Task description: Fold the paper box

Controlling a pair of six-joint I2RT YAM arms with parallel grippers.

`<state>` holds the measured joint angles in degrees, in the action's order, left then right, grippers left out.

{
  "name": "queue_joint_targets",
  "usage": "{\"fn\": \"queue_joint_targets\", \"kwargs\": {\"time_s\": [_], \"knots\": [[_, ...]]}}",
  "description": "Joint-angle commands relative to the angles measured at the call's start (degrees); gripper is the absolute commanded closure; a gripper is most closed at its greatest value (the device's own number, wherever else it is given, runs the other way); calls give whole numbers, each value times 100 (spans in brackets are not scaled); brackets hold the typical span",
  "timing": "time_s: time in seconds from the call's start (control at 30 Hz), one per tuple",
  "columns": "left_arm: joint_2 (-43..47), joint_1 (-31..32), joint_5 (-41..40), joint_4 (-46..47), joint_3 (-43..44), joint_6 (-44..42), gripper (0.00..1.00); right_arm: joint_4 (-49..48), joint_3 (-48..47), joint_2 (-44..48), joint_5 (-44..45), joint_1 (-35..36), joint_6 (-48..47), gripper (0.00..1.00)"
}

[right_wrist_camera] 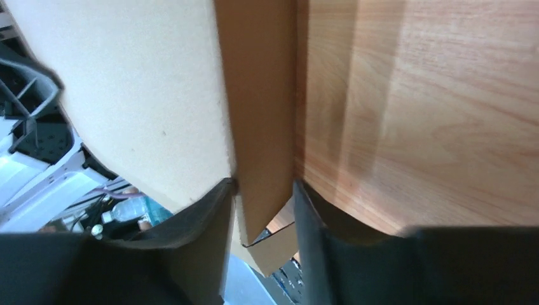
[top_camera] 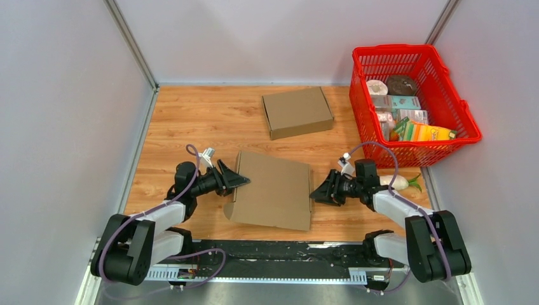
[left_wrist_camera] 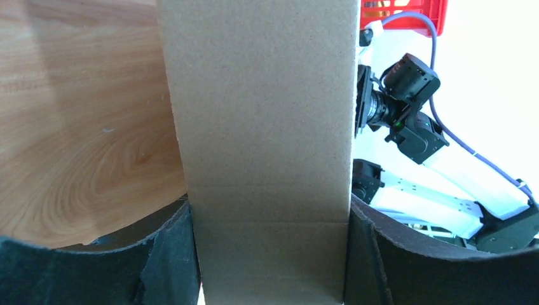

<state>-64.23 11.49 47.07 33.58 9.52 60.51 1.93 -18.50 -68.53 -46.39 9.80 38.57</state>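
The brown paper box (top_camera: 273,189) lies in the middle of the wooden table, partly folded, with its lid down. My left gripper (top_camera: 238,181) is at its left edge. In the left wrist view the box's side wall (left_wrist_camera: 260,127) fills the gap between both fingers (left_wrist_camera: 168,254), and the gripper (left_wrist_camera: 270,216) is closing on it. My right gripper (top_camera: 316,192) is at the box's right edge. In the right wrist view its jaws (right_wrist_camera: 264,190) are opening around a narrow side wall (right_wrist_camera: 257,114), with a flap corner showing below.
A second, closed cardboard box (top_camera: 297,112) lies at the back middle. A red basket (top_camera: 452,101) with packaged goods stands at the back right. A white radish-like toy (top_camera: 397,182) lies beside my right arm. Grey walls enclose the table.
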Motion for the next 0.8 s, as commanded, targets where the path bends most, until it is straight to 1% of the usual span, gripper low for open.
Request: {"fn": "queue_joint_targets", "kwargs": {"time_s": [0.0, 0.03, 0.07, 0.1, 0.13, 0.17, 0.2, 0.23, 0.3, 0.33, 0.37, 0.4, 0.43, 0.47, 0.5, 0.53, 0.57, 0.6, 0.7, 0.77], "knots": [[6, 38, 294, 1038, 120, 865, 40, 1130, -705, 330, 823, 346, -595, 40], [59, 47, 259, 549, 155, 866, 45, 1490, -951, 723, 1364, 669, -779, 36], [138, 47, 207, 283, 225, 857, 50, 2390, -1615, 927, 1848, 863, -902, 27], [373, 38, 76, 54, 243, 883, 50, 2860, -1978, 1130, 2514, 1109, -999, 22], [532, 38, -13, -549, 278, 857, 50, 3274, -2330, 1401, 4122, 1738, -1105, 17], [725, 38, -135, -990, 409, 814, 48, 3948, -2734, 1465, 5078, 2075, -1227, 7], [1119, 38, -450, -1455, 497, 648, 48, 4146, -3277, 1457, 5766, 2339, -1281, 4], [1323, 29, -636, -2382, 594, 577, 48, 4288, -3535, 1396, 6547, 2786, -1360, 3], [1788, -32, -1083, -3284, 867, 654, 50, 4062, -3905, 1229, 6958, 3428, -2069, 0], [1878, -119, -1138, -3932, 928, 768, 50, 3834, -3994, 967, 6994, 4345, -2499, 0], [1940, -181, -1130, -4165, 1042, 891, 50, 3519, -4082, 799, 7143, 4964, -2903, 0], [1992, -217, -1043, -4376, 1113, 1118, 50, 3342, -4135, 415, 7388, 5631, -4047, 0], [2010, -243, -981, -4761, 1192, 1199, 50, 3105, -4092, 193, 8286, 6856, -4520, 0], [2011, -252, -928, -4947, 1323, 1304, 50, 2650, -4056, -35, 8591, 7225, -4951, 0], [2011, -252, -780, -5054, 1333, 1610, 50, 2532, -4073, -464, 8820, 7455, -5303, 0], [2028, -261, -691, -5098, 1342, 1796, 51, 2505, -4230, -633, 8875, 7683, -5385, 0], [2046, -261, -612, -5064, 1299, 1980, 51, 2270, -4241, -748, 8815, 7764, -5473, 0], [2141, -270, -533, -5037, 1289, 2217, 51, 2050, -4215, -819, 8823, 7843, -5691, 0], [2448, -296, -629, -5405, 1403, 2386, 51, 1434, -3995, -776, 8376, 7967, -5834, 0], [2607, -296, -620, -5468, 1395, 2552, 51, 1022, -3829, -863, 8637, 7950, -6158, 0]]}}
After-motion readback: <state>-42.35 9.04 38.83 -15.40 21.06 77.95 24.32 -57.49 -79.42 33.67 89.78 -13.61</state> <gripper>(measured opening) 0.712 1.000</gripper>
